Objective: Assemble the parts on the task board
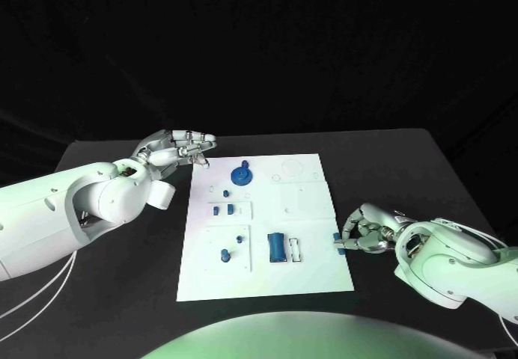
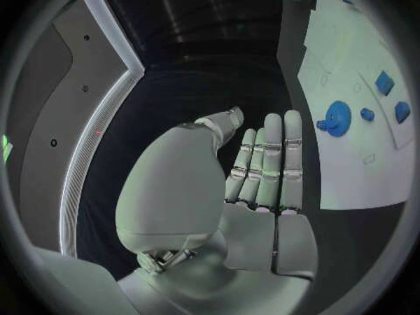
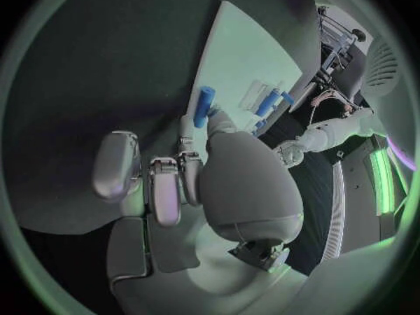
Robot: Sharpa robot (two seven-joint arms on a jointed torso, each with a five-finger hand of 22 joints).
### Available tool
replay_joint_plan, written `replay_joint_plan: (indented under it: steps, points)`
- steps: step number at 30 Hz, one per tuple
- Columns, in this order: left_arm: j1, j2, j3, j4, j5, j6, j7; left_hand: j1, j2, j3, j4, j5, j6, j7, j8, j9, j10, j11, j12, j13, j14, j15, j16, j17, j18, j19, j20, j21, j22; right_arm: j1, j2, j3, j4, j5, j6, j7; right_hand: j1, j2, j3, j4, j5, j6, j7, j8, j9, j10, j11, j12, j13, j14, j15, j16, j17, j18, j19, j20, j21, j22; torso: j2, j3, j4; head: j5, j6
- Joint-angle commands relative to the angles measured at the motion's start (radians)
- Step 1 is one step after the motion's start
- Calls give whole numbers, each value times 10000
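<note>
1. Black table [image 1: 119, 299] fills the lower two-thirds of the head view, dark backdrop above it.
2. Task board [image 1: 308, 258], a white plate, lies at the middle of the frame, long side running away from the robot.
3. Left arm [image 1: 75, 213] enters from the left edge. Left hand [image 1: 178, 148] hovers upper left of centre, just off the board's far-left corner, holding nothing. In the left wrist view [image 2: 262, 164] the fingers lie straight and side by side, thumb apart, palm bare.
4. Right arm [image 1: 459, 262] enters from the lower right. Right hand [image 1: 367, 230] sits at the board's right edge, fingers curled in, pinching a small blue part [image 1: 339, 241]. In the right wrist view the part [image 3: 204, 106] stands up between thumb and fingertips, the board's edge just behind it.
5. Blue block [image 1: 276, 246], upright rectangle, lower centre of the board, beside an empty marked outline.
6. Blue round part [image 1: 242, 175] with a small knob, upper left of the board; also seen in the left wrist view [image 2: 337, 115].
7. Small blue pieces: two [image 1: 222, 210] mid-left, two more in the lower-left square.
</note>
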Motion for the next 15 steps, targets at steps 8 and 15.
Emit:
replay_joint_plan:
  steps: [8, 15]
  points:
    - [8, -15, 6, 37, 3, 159, 37, -62, -16, -18, -51, -16, -75, 208, 63, -10, -32, 4, 46, 4, 10, -15, -63, -15, 133, 69, -34, -57, -9, -96, 152, -4, -127, -342, 449, -153, 465, 19, 181, -28, -26, 75, -57, 6, 22, 481, -105, -10, 1705, 801, -80, -5, 1413, -93, 69, -25, 70, 1500, 2, 7, 2, 20, -29]
    - [8, -22, 6, 41, 3, 156, 30, -62, -16, -18, -51, -16, -75, 208, 63, -10, -32, 4, 46, 4, 10, -15, -63, -15, 133, 69, -34, -57, -9, -117, 187, -4, -179, -374, 323, -140, 857, 151, 601, 20, 4, 104, -92, -54, -5, 489, -138, 7, 1720, 807, -108, 3, 1444, -98, 84, -51, 87, 1525, -4, 3, -5, 25, -38]
